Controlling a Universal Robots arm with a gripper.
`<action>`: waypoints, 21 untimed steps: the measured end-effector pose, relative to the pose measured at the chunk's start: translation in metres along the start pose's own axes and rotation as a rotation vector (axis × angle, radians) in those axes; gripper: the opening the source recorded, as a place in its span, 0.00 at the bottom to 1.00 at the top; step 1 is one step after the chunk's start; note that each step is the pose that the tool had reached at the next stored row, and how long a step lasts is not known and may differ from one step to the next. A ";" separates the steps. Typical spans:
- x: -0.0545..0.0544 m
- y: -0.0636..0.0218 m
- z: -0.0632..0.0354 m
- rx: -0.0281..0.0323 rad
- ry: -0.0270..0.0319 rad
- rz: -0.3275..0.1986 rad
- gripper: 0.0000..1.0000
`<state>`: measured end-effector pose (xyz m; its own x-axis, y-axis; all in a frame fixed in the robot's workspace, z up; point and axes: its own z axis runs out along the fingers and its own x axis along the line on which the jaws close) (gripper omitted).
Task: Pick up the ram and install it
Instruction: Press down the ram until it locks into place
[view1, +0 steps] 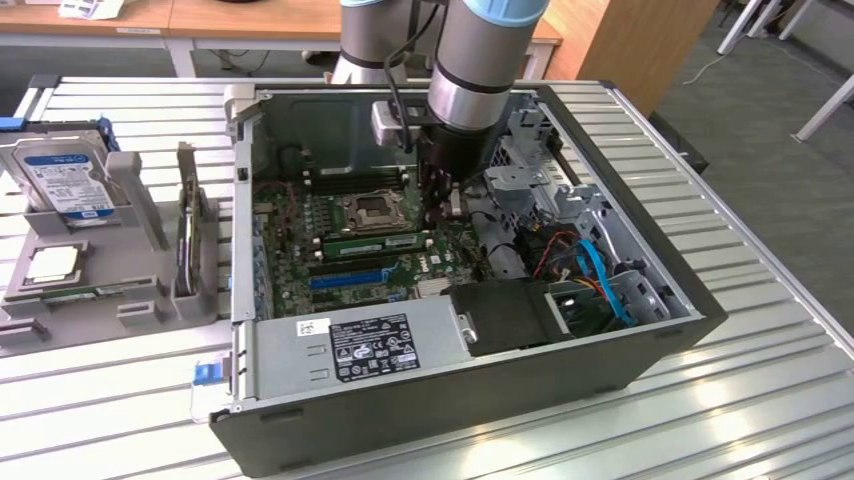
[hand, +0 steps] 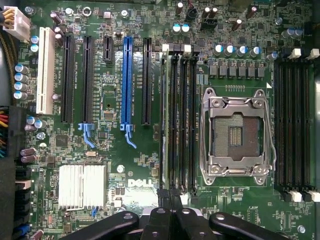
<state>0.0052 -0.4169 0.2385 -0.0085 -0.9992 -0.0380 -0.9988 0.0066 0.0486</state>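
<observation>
1. Ram is seen upright in a slot beside the empty processor socket, inside the case.
2. Gripper fingers are drawn together over one end, nothing held.
3. Seating is judged under way; straight downward pressure is called for.
4. Blue cables are seen well apart, nothing blocking.

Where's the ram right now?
In the exterior view, the ram stands in a motherboard slot inside the computer case, between the processor socket and the blue slot.
</observation>
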 end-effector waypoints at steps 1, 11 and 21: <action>0.000 0.0000 0.0005 0.0000 0.0001 0.000 0.10; 0.000 -0.0002 0.0052 -0.0002 0.0007 0.000 0.10; -0.002 -0.0003 0.0070 0.0000 0.0004 0.000 0.10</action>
<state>0.0052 -0.4142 0.2316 -0.0085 -0.9993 -0.0376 -0.9988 0.0066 0.0487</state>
